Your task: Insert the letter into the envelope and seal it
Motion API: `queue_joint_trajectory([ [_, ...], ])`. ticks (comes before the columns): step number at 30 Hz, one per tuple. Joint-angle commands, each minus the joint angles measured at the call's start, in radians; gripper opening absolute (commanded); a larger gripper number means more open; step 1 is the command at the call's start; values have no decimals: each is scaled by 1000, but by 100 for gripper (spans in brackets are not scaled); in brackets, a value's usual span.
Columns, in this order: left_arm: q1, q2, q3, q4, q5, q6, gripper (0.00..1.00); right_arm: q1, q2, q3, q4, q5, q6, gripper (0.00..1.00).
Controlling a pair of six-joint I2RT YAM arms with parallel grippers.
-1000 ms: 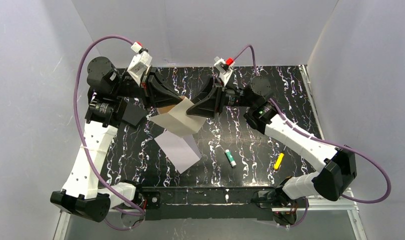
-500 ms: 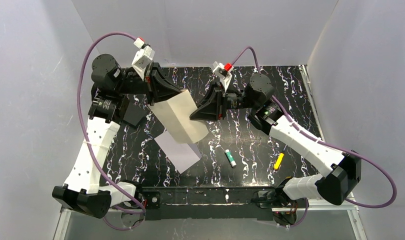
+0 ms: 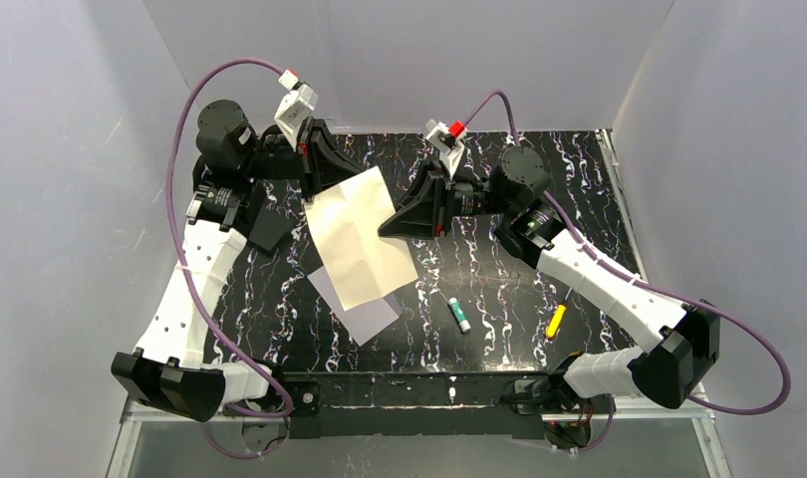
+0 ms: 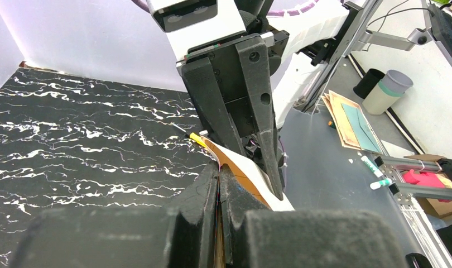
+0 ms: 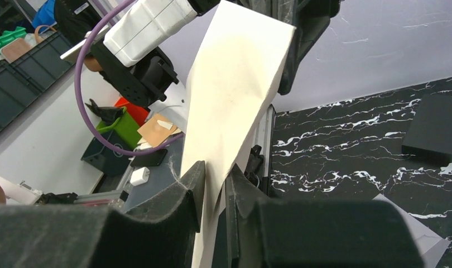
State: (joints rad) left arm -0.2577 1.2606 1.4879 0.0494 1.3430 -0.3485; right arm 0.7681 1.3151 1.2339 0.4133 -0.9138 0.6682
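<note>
Firmly, left jaws clenched on the letter point(image 3: 355, 239), right jaws slightly apart, loosely around its edge.

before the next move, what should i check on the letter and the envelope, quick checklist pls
1. Grip of the left gripper on the letter: ok, shut on its far edge, near the right corner.
2. Grip of the right gripper on the letter: not ok yet, the sheet's right edge is loose between its fingers.
3. Letter lined up over the envelope: ok, in the top view it overlaps most of the envelope.
4. Letter folded to fit: not ok, it is spread open as a full sheet.
5. Envelope flap open: cannot tell, the letter hides that part.
6. Path clear of the glue stick: ok, it lies apart, to the right of the envelope.
</note>
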Motion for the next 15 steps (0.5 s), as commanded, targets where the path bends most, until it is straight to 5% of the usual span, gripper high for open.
queue_joint_trajectory([
  [1, -3, -16, 35, 12, 56, 10, 0, 0, -24, 50, 3, 24, -32, 27],
  [8, -3, -27, 38, 13, 73, 24, 0, 0, -11, 41, 22, 10, -8, 42],
  [15, -1, -33, 56, 12, 87, 23, 0, -3, -18, 31, 21, -1, -17, 34],
])
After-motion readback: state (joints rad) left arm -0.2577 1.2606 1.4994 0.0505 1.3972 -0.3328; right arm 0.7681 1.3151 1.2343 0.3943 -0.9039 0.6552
